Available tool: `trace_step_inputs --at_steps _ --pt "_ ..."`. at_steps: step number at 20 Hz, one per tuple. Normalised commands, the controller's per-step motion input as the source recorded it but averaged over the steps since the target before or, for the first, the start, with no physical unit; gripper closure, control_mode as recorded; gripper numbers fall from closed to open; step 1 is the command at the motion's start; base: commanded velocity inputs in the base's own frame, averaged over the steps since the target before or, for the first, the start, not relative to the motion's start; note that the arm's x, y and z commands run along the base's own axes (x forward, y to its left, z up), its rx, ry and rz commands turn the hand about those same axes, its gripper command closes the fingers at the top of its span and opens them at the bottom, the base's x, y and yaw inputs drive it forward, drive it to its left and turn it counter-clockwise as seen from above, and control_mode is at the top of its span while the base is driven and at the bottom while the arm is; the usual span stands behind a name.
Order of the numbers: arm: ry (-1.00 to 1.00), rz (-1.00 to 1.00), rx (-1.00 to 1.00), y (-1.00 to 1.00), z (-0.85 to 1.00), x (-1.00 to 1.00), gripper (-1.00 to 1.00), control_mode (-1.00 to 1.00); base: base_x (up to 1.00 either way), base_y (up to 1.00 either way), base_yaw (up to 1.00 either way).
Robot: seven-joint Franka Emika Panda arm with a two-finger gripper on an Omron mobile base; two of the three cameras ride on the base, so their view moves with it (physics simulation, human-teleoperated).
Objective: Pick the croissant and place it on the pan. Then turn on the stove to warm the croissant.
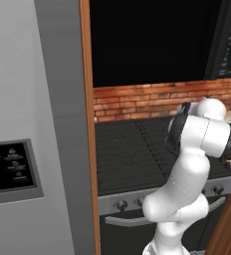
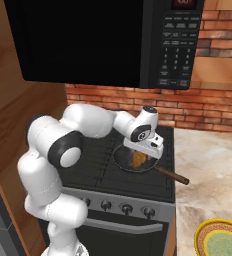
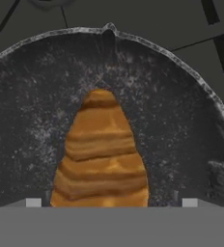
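In the speckled round pan (image 3: 191,120), ridged golden croissant (image 3: 100,154), tapered, layered.

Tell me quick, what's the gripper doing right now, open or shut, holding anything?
Gripper: right over the pan, with the croissant between its tips; whether it is gripping or has let go cannot be told.

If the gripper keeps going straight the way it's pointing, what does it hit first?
The croissant, which lies right ahead of the gripper inside the pan. How much gap remains is unclear; it may already be touching.
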Motion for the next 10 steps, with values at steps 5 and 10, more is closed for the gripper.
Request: trace_step_inputs --at_steps 5,10 --pt "-0.03 0.00 0.00 0.00 0.46 -0.30 -1.00 -1.00 0.00 0.00 0.00" --pt "-0.07 0.00 0.00 0.00 0.49 -0.48 -1.00 -1.00 0.00 0.00 0.00"
